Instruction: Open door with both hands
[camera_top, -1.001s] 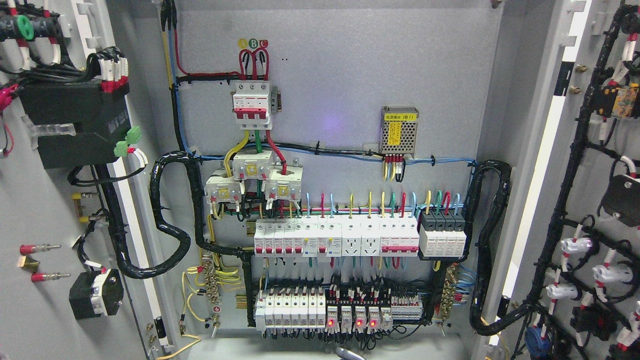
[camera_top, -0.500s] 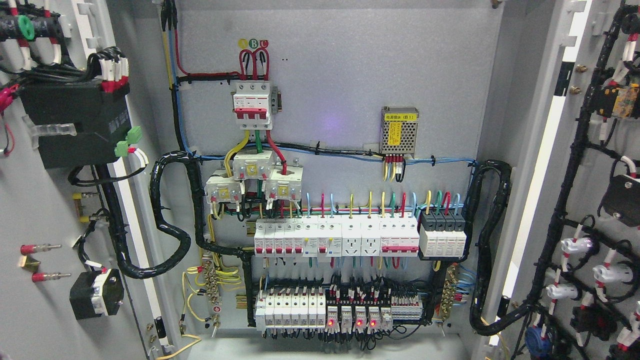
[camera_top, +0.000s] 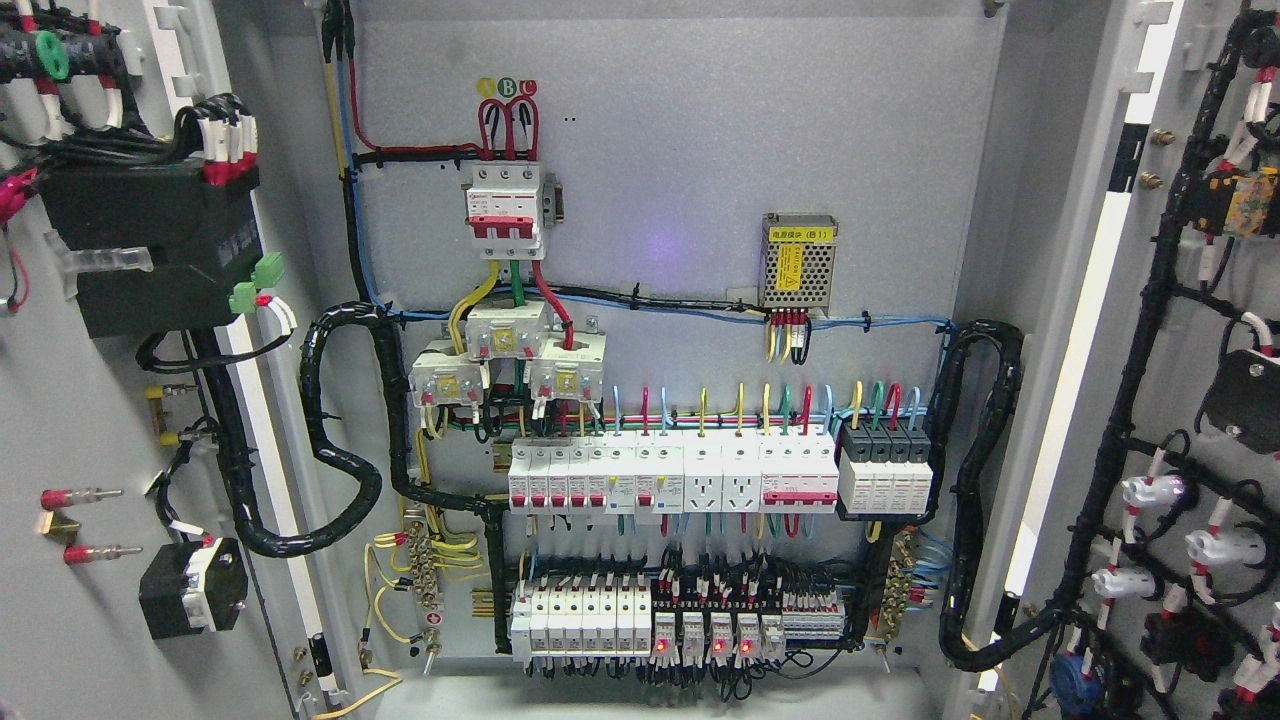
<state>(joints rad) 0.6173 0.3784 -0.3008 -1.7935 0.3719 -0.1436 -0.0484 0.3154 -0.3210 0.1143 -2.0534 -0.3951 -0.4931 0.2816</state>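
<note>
An electrical cabinet stands with both doors swung wide, the left door (camera_top: 90, 420) and right door (camera_top: 1190, 400) each cut off by the frame edges. Neither robot hand is in view, so their grip cannot be told. Round A, B, C tags (camera_top: 507, 88) top the red breaker (camera_top: 503, 212); the power supply (camera_top: 798, 262) label is illegible.

Industrial electrical cabinet (camera_top: 680, 160) interior (circuit breakers (camera_top: 670, 478), bundled wiring (camera_top: 340, 470))

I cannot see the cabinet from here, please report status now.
Neither hand in view. Left grey metal door and right grey metal door both swung wide open. Nothing blocking the wired grey back panel.
</note>
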